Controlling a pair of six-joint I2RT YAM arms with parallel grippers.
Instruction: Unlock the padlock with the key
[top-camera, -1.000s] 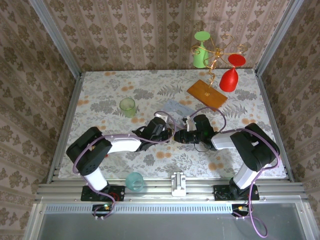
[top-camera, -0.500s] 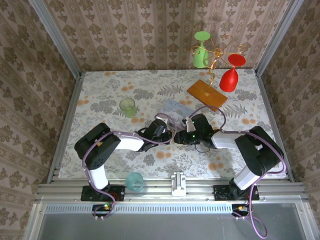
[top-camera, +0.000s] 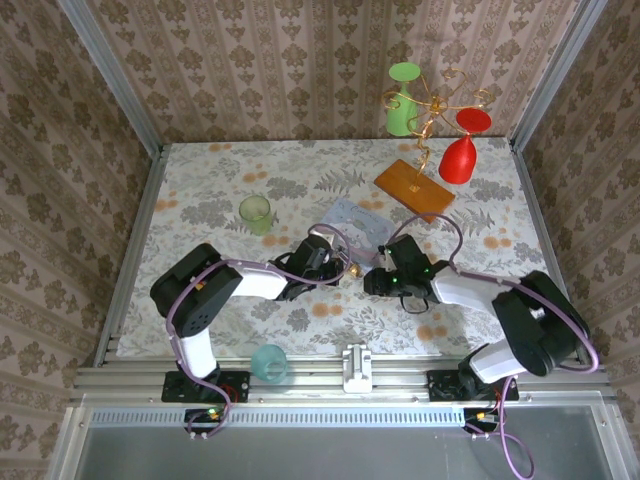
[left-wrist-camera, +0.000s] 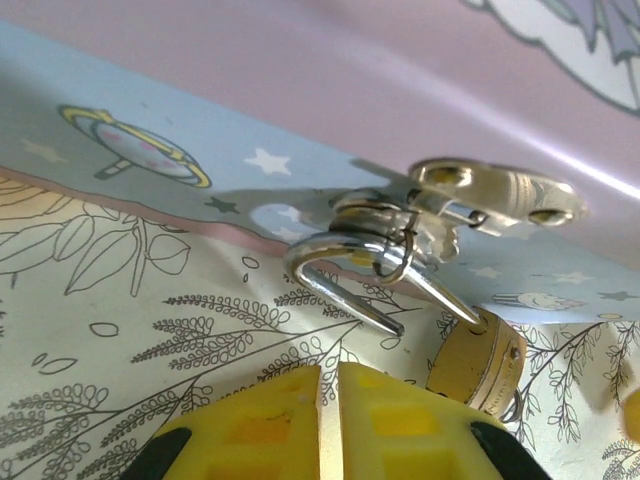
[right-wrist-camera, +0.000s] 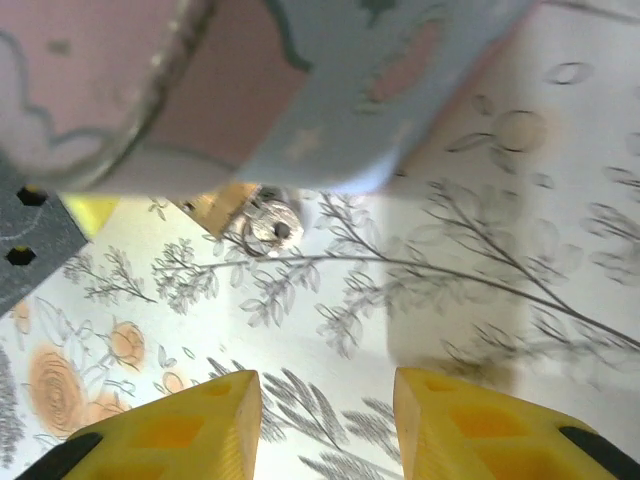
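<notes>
The padlock (left-wrist-camera: 478, 361) is a small brass block whose silver shackle (left-wrist-camera: 345, 268) stands open, hooked through the metal hasp (left-wrist-camera: 495, 190) of the pale blue box (left-wrist-camera: 150, 130). My left gripper (left-wrist-camera: 328, 400) is shut with nothing in it, just below the shackle's free end. In the right wrist view the padlock (right-wrist-camera: 222, 205) lies at the box's corner with the key's small round metal head (right-wrist-camera: 272, 226) at its bottom. My right gripper (right-wrist-camera: 326, 405) is open, well back from the key. From above, the padlock (top-camera: 352, 268) lies between the left gripper (top-camera: 338, 268) and the right gripper (top-camera: 372, 284).
The blue box (top-camera: 355, 218) lies just behind both grippers. A green cup (top-camera: 255, 212) stands to the left and a teal cup (top-camera: 268, 362) by the near rail. A wooden board (top-camera: 413, 188) with a wire stand holds a green glass (top-camera: 403, 100) and a red glass (top-camera: 460, 152).
My right gripper has let go at the padlock, opened and drawn back to the near right. The left gripper has stayed by the lock.
</notes>
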